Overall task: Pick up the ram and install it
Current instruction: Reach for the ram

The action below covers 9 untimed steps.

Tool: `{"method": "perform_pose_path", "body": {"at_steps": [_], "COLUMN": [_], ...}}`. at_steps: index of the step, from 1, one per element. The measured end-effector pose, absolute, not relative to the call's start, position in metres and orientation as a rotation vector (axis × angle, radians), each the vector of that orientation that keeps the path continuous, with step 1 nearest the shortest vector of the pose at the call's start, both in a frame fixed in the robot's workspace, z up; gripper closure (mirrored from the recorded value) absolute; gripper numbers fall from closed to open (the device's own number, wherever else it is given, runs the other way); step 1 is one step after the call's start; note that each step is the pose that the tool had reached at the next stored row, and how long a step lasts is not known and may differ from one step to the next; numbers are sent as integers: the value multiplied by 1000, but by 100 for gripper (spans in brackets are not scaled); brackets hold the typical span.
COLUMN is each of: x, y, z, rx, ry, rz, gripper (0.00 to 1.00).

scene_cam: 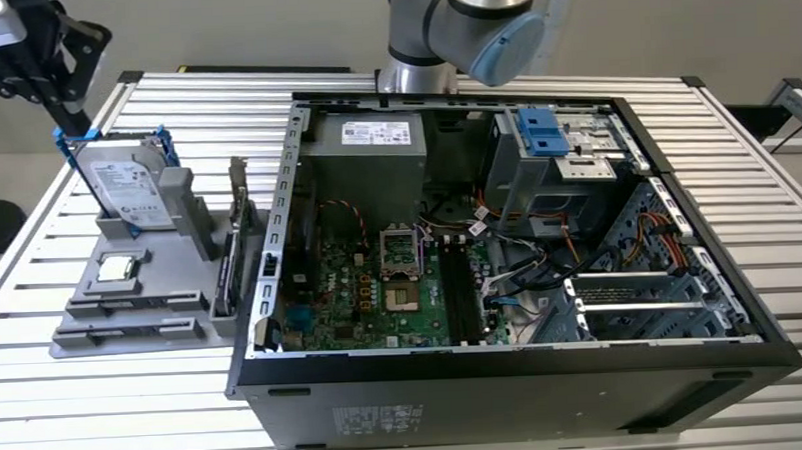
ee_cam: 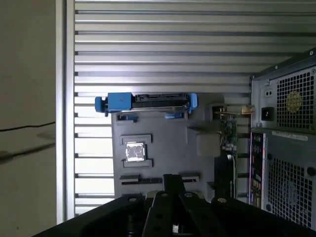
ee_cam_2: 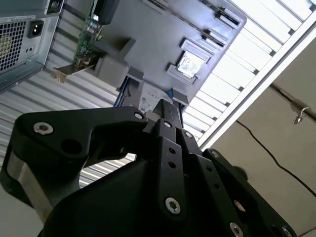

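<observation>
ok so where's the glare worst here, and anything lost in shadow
Second wrist view: the table slats wash out to white near the table's edge. First wrist view: a bright patch on the slats beside the grey holder, the gripper in shade. Exterior view: even light, the computer case dimmer inside.

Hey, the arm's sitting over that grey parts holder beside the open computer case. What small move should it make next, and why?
Probably shift the gripper along the grey holder, away from the hard drive it hangs over, towards the thin dark strip past the processor chip, likely the ram on edge.
</observation>
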<state>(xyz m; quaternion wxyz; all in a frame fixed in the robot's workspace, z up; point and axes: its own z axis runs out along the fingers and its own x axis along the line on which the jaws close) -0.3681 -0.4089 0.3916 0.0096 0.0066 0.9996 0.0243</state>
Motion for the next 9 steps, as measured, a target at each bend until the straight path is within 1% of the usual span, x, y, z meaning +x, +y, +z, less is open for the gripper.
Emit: {"method": "perform_pose_path", "body": {"at_steps": [9], "x": [-368], "y": [-420], "z": [392], "rx": [21], "ry": [3122], "rz": [76], "gripper": [100]}}
